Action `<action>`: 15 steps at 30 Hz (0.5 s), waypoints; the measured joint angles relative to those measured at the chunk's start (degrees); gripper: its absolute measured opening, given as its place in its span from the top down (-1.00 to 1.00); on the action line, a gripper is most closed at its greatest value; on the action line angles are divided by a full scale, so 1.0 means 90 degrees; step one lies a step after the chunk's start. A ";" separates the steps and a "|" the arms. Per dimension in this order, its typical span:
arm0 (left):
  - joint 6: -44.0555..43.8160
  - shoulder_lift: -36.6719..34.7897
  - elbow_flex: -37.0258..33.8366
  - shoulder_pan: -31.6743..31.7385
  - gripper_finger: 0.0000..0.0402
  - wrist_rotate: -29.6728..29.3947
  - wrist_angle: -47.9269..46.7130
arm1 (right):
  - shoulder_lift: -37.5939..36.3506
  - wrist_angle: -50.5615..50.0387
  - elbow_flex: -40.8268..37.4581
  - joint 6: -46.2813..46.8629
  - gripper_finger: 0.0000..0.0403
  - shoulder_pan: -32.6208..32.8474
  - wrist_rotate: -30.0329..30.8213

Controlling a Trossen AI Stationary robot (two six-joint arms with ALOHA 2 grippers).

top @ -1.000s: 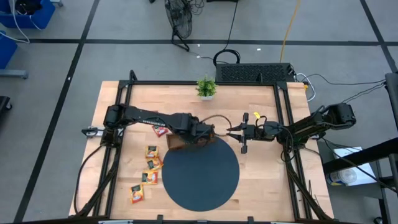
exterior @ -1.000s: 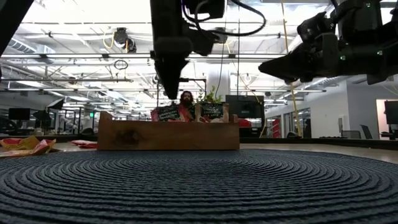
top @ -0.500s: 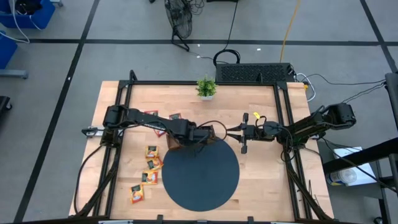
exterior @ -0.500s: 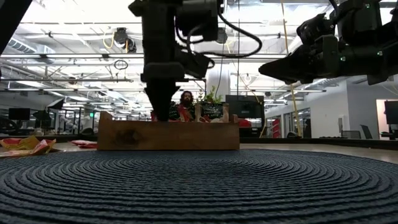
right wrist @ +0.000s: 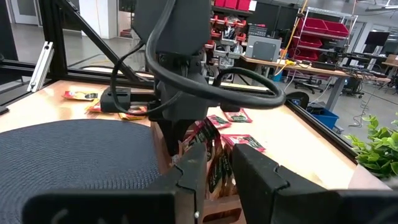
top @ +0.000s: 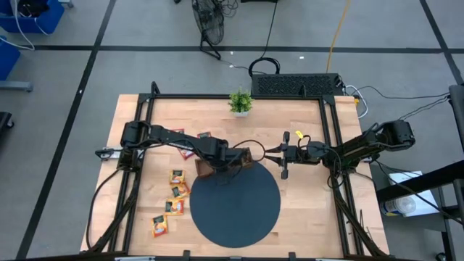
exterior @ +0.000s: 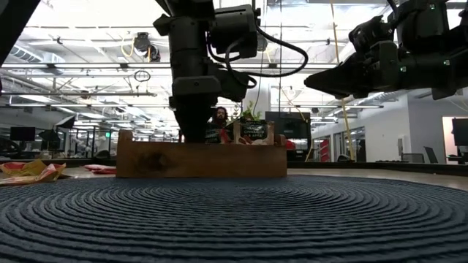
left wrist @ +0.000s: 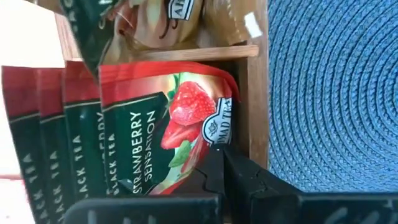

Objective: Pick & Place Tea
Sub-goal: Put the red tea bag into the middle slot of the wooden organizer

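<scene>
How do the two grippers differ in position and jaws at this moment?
The left gripper reaches down into the wooden tray, shut on a red strawberry tea sachet; the right gripper hangs above the table beside the tray, holding nothing visible. The left's jaws are closed together; the right's stand slightly apart. Both are dark two-finger grippers near the round mat.

Left pincer (exterior: 193, 135) down in the wooden tray (exterior: 201, 160) among upright sachets (exterior: 249, 131), beyond the dark mat (exterior: 234, 219).
</scene>
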 joint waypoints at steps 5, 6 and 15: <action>-0.0041 -0.0007 -0.0194 0.0128 0.99 0.0167 0.0011 | 0.0000 0.0000 0.0000 -0.0008 0.65 0.0000 0.0000; -0.0058 -0.0023 -0.0245 0.0156 0.98 0.0173 0.0040 | 0.0000 0.0000 0.0000 -0.0010 0.65 0.0000 0.0000; -0.0163 -0.0041 -0.0726 0.0306 0.98 0.0153 0.0883 | 0.0000 -0.0002 0.0000 -0.0008 0.65 0.0000 0.0000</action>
